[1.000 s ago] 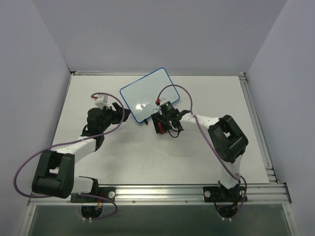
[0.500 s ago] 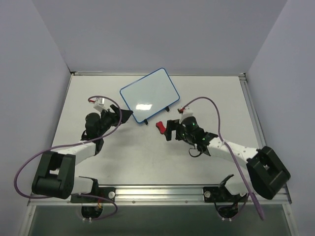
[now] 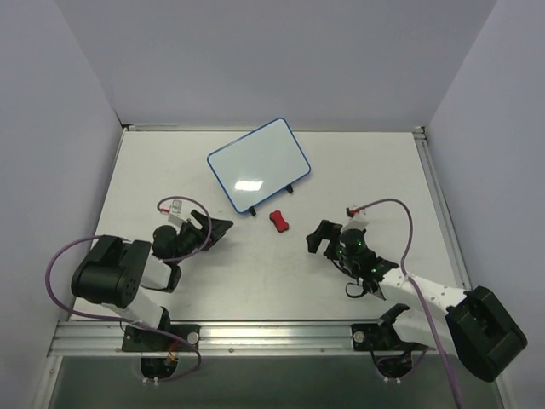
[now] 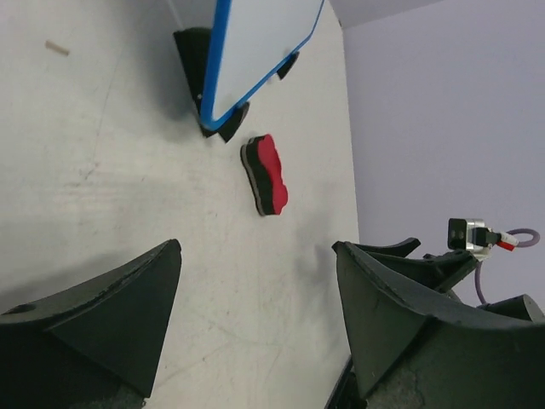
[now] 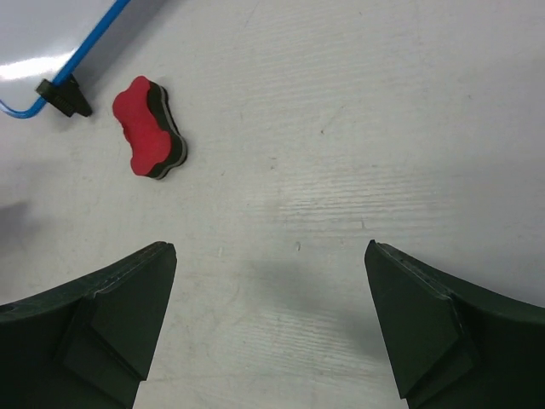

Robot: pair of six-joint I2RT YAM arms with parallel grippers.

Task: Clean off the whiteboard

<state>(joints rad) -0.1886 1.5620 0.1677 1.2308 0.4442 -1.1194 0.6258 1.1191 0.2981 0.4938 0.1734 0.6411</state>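
whiteboard is looking clean, erasing seemingly done; eraser is lying at its 6 o'clock; left gripper and right gripper are gaping empty, likely parking next.

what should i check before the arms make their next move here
1. Whiteboard surface wiped: no marks show in the top view, only a glare patch. ok
2. Board sitting on its black feet, not tipped over: ok
3. Red eraser lying on the table just in front of the board, touching neither gripper: ok
4. Left gripper open and empty: ok
5. Right gripper open and empty: ok
6. Very faint leftover marker on the board: cannot tell, too fine for these views
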